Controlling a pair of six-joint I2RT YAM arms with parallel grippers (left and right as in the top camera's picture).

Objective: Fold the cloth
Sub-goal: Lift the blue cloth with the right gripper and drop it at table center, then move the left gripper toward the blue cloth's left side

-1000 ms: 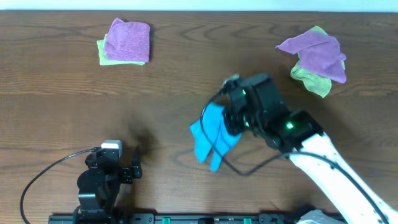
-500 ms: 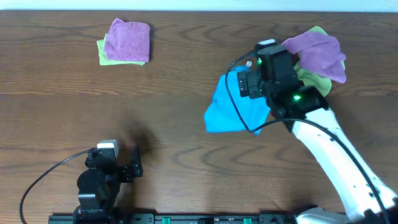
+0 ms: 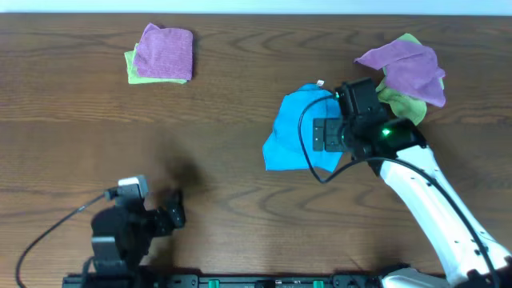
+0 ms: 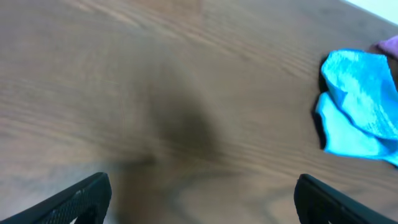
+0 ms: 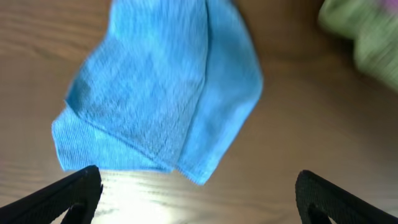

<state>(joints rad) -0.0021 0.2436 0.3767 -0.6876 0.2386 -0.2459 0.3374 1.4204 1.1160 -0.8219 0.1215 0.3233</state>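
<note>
The cloth [image 3: 292, 126] is bright sky-blue and lies loosely doubled over on the wooden table [image 3: 224, 144], with a small white tag [image 3: 319, 83] at its far edge. My right gripper [image 3: 326, 134] hovers over the cloth's right part. In the right wrist view the cloth [image 5: 161, 87] lies flat ahead of the right gripper [image 5: 199, 199], which is open and holds nothing. My left gripper [image 3: 173, 213] stays near the front left, also open and empty. The left wrist view shows the left gripper [image 4: 202, 202] over bare wood, with the cloth [image 4: 360, 102] far off to the right.
A purple cloth on a light green one [image 3: 162, 54] is stacked at the back left. A rumpled purple and green heap [image 3: 406, 74] lies just right of the blue cloth; its green edge [image 5: 364, 37] shows in the right wrist view.
My right gripper carried the cloth from mid-table towards the back right, then opened and let it go. The cloth now rests on the table. The left arm shifted slightly.
</note>
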